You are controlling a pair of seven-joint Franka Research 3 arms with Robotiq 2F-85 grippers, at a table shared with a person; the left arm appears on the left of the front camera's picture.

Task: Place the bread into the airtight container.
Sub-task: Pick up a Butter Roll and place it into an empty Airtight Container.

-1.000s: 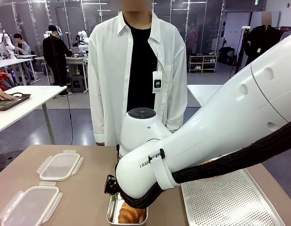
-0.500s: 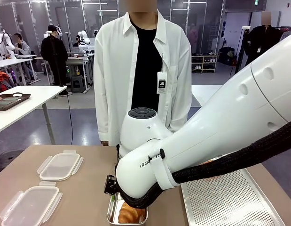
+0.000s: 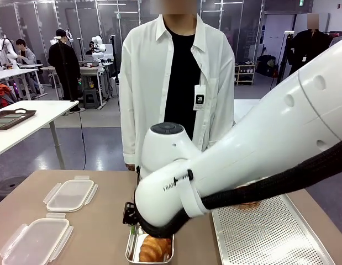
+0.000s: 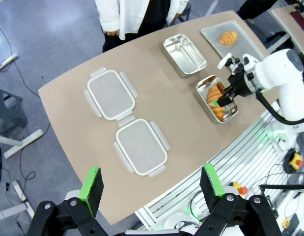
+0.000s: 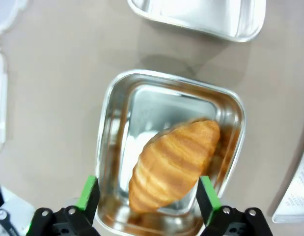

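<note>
Croissant (image 5: 174,164) lies diagonally in the steel container (image 5: 107,123), directly under the right end effector (image 5: 147,189). Right end effector pads are apart, one on each side of the croissant's near end, not clamped on it. Whether a pad touches the pastry: can't tell. Container sits on the surface (image 3: 99,232).

A second steel container (image 5: 196,14), with nothing in it, sits just beyond the right end effector, close to the first one but not touching it. Perforated tray (image 3: 270,232) is off to the right end effector's side; a second croissant (image 4: 228,37) lies on it at the far end.

Left end effector (image 4: 151,179) is high above the surface, pads wide apart, holding nothing. Two clip-lock lids (image 4: 111,94) lie flat below it, side by side and just apart. Right end effector and both steel containers are well away from it, on the other side of the lids.

Person (image 3: 176,83) in a white shirt stands at the far edge of the surface, beyond the right arm.
</note>
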